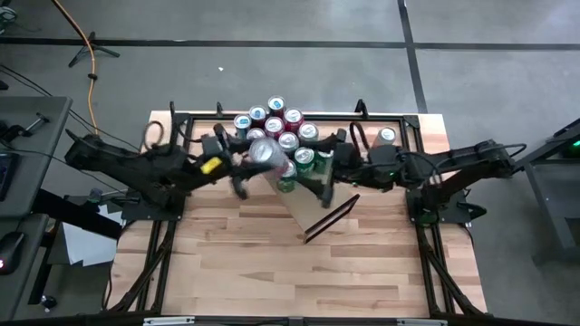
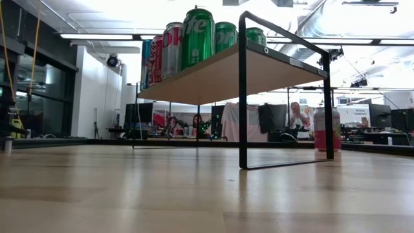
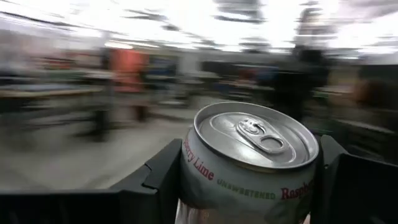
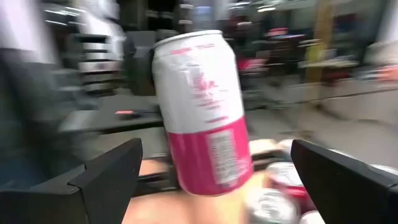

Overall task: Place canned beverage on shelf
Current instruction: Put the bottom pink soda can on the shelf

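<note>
- The shelf (image 2: 220, 72) is a pale-wood plank on a thin black metal frame, standing on the striped butcher-block table (image 1: 272, 263).
- Smooth cylindrical cans (image 1: 276, 127) crowd its top, red, green and silver, their metal lids shining in the high view.
- The left gripper (image 1: 246, 161) clamps a white-and-pink raspberry-lime can (image 3: 249, 162); its dark fingers (image 3: 152, 180) press both sides below the silver pull-tab lid.
- That can hangs above the shelf's near edge, beside the standing cans.
- The right gripper (image 4: 214, 180) stands wide apart, empty; the held can (image 4: 202, 112) shows tilted between and beyond its fingers, touching neither.
- A lone can (image 1: 387, 136) stands at the table's far right corner.
</note>
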